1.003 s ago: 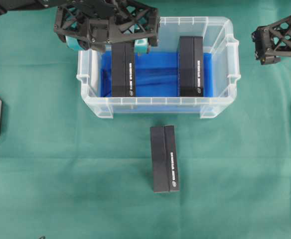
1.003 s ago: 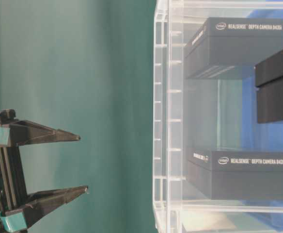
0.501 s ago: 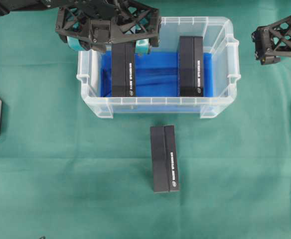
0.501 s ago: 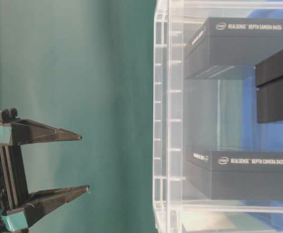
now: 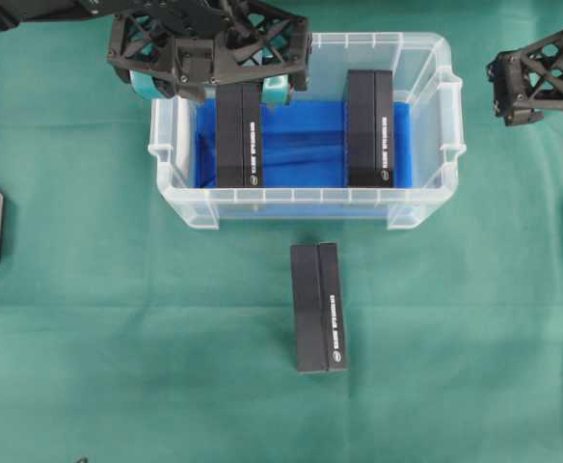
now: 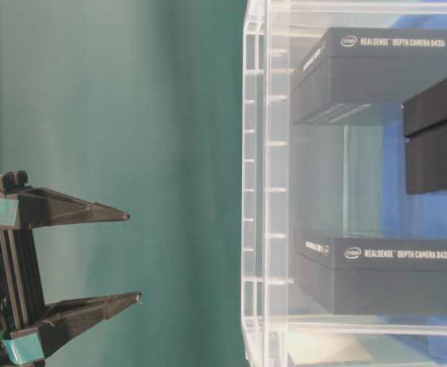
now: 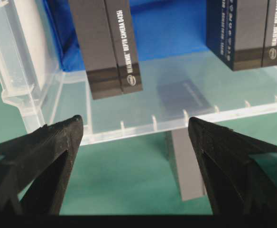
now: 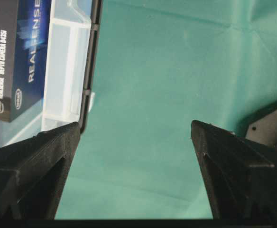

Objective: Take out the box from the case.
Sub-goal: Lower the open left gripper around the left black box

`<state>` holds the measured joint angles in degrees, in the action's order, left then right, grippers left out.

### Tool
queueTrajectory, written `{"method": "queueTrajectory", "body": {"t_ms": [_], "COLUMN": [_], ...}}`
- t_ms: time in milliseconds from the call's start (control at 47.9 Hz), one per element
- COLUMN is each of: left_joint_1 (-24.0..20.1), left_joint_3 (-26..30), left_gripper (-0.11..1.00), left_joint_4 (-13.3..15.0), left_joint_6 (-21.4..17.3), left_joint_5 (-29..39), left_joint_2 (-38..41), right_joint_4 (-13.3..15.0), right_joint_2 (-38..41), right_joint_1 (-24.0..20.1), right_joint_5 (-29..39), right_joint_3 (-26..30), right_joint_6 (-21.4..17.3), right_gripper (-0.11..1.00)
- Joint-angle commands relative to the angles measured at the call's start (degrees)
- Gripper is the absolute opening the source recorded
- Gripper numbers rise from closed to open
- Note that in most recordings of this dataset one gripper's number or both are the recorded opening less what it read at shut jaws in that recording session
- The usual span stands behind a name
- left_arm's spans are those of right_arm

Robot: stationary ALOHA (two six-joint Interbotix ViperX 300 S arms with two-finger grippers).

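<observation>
While left hand hovers open, box directly below, inside case.

Light's looking even and soft, only faint shadows showing; wrist views are blurring the near fingertips a bit.

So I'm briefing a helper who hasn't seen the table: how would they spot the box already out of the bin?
Find the clear bin with the blue floor on the green cloth. Two black boxes stand inside it. The third box lies just in front of the bin's near wall, alone on the cloth, the only one outside.
</observation>
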<state>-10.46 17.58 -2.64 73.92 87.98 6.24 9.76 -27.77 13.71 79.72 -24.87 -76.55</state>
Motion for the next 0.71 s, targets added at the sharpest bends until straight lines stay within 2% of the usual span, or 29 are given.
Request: {"method": "queueTrajectory", "body": {"t_ms": [0, 376, 690], "left_joint_1": [0.0, 0.09, 0.35], "left_joint_3": [0.97, 0.79, -2.9], "left_gripper": [0.9, 0.9, 0.9], "left_joint_4": [-0.18, -0.18, -0.18], "left_joint_6": [0.18, 0.35, 0.35], "left_joint_5": [0.09, 0.09, -0.62], "left_joint_2": [-0.79, -0.79, -0.79], "right_joint_4": [0.18, 0.18, 0.18], "right_joint_2": [-0.26, -0.35, -0.26], "right_joint_1": [0.18, 0.18, 0.18], "right_joint_5": [-0.26, -0.18, -0.26], "right_joint_3": [0.53, 0.53, 0.53], "right_joint_6": [0.09, 0.18, 0.97], "right_gripper": [0.92, 0.92, 0.92]}}
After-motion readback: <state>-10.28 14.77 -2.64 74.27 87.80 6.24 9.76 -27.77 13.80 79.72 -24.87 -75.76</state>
